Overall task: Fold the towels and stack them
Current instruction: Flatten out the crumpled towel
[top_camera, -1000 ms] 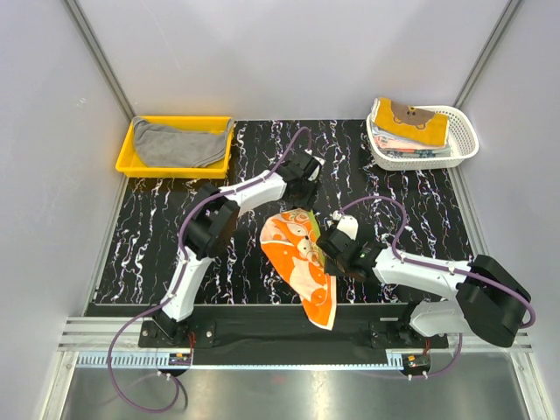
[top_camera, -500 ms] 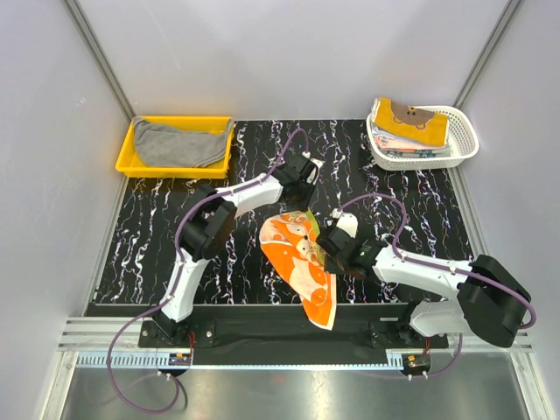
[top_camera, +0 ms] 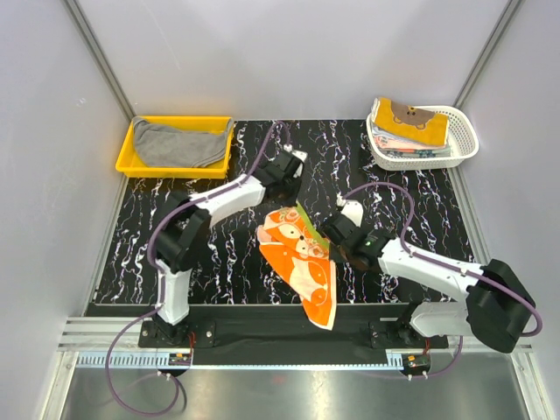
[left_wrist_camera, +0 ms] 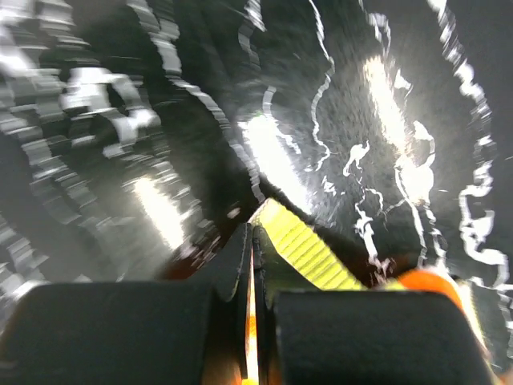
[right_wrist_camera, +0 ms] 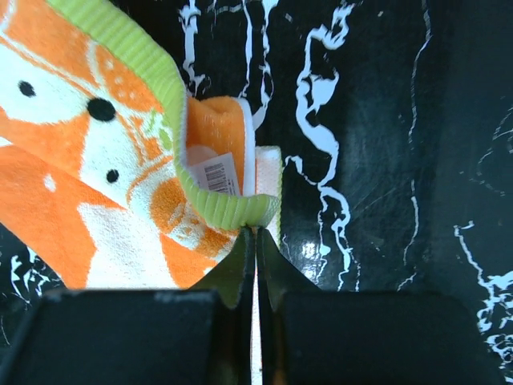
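Note:
An orange towel [top_camera: 302, 258] with a white animal print and a green border lies crumpled in the middle of the black marbled table, its lower end trailing over the near edge. My left gripper [top_camera: 295, 206] is shut on its far corner; in the left wrist view the green hem [left_wrist_camera: 309, 257] runs out from between the closed fingers [left_wrist_camera: 240, 257]. My right gripper [top_camera: 326, 234] is shut on the right-hand green hem [right_wrist_camera: 228, 210], with the towel's label [right_wrist_camera: 215, 174] just above. A grey towel [top_camera: 179, 144] lies in the yellow tray. Folded towels [top_camera: 409, 122] sit in the white basket.
The yellow tray [top_camera: 127, 157] stands at the back left of the table. The white lattice basket [top_camera: 465, 144] stands at the back right. Metal frame posts and grey walls close in both sides. The arm bases sit on the rail along the near edge.
My left gripper has closed on the towel's far corner and its arm has swung leftward. The right gripper stayed shut on the hem and shifted slightly up and right.

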